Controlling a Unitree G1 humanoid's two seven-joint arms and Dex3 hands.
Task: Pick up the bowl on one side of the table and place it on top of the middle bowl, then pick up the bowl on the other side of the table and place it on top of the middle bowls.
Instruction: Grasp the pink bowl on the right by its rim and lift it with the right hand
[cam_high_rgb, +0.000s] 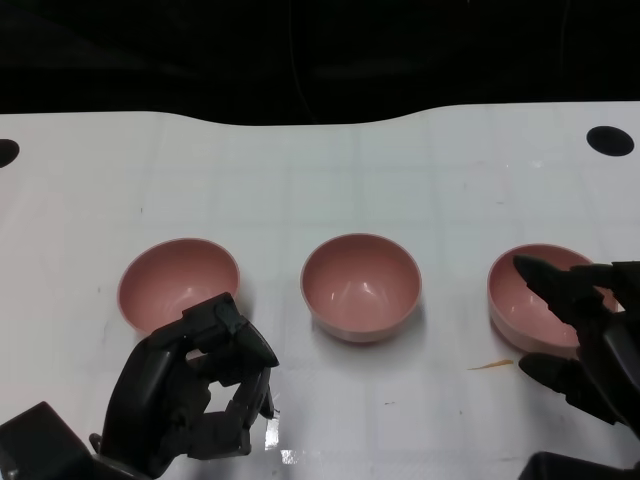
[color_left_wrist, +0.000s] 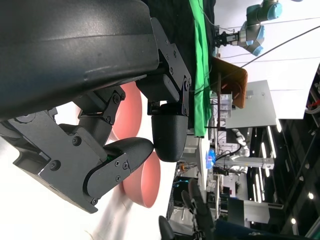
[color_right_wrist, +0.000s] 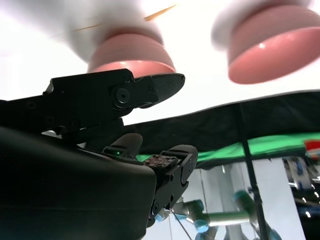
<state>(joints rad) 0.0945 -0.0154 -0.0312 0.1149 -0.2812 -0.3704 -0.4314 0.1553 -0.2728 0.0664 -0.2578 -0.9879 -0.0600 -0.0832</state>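
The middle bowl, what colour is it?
Pink, inside and out: the round pink middle bowl shows best in the head view.

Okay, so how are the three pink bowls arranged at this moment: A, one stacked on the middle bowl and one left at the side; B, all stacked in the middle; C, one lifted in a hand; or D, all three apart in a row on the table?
D: in the head view the left bowl, the middle bowl and the right bowl each sit separately on the white table, none stacked or lifted.
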